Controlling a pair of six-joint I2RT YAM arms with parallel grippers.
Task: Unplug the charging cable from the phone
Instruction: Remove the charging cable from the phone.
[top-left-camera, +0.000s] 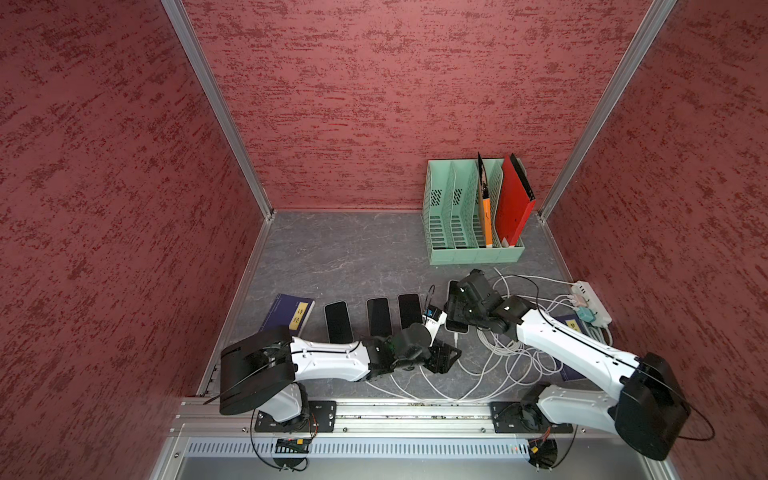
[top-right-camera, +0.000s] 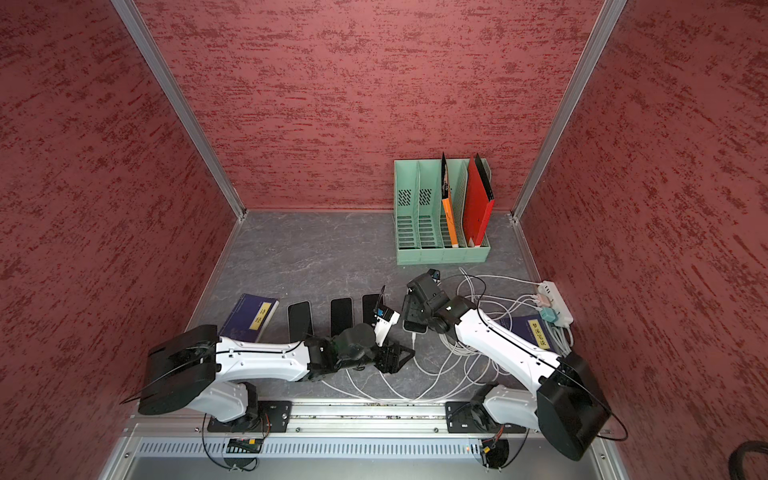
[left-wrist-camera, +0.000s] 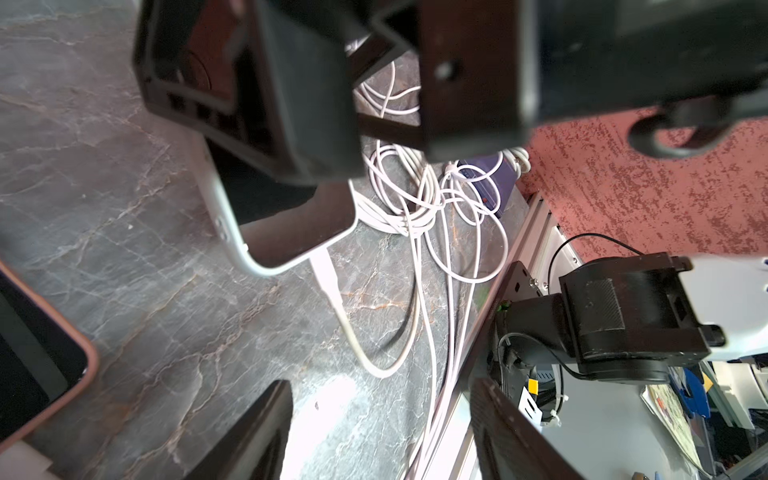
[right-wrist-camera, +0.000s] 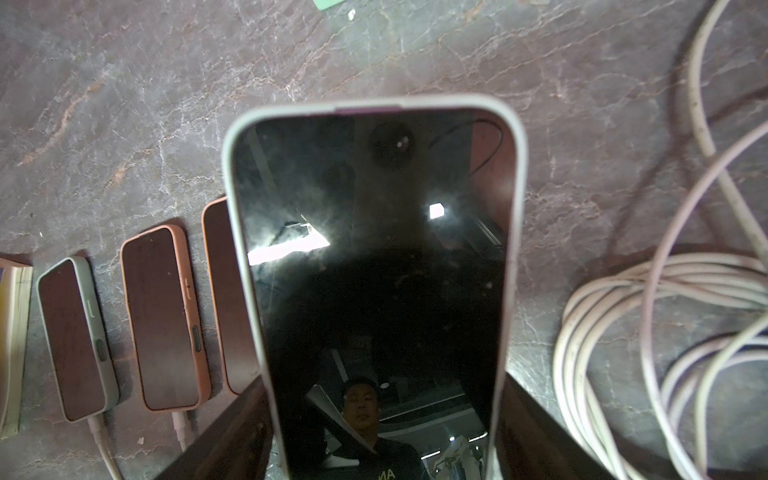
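Standing in rack (top-left-camera: 473, 254): orange folder (top-left-camera: 484, 218), red folder (top-left-camera: 514, 203)

Grey marbled desk (top-left-camera: 353, 257): green rack (top-left-camera: 440, 253) right of centre; blue book (top-left-camera: 286, 313) and three phones (top-left-camera: 379, 316) in a row, lower centre; tangled white cables (top-left-camera: 511, 357), power strip (top-left-camera: 594, 301) and second book (top-left-camera: 575, 322), lower right.

4 phones (right-wrist-camera: 77, 336) (right-wrist-camera: 166, 316) (right-wrist-camera: 226, 299) (right-wrist-camera: 374, 270), 2 blue books (top-right-camera: 249, 318) (top-right-camera: 534, 330), 1 green file rack (top-left-camera: 473, 253) w/ 2 folders (top-left-camera: 485, 220) (top-left-camera: 513, 203), 1 pwr strip (top-left-camera: 592, 301).

White cable (left-wrist-camera: 330, 282), grey marbled table (left-wrist-camera: 124, 270)
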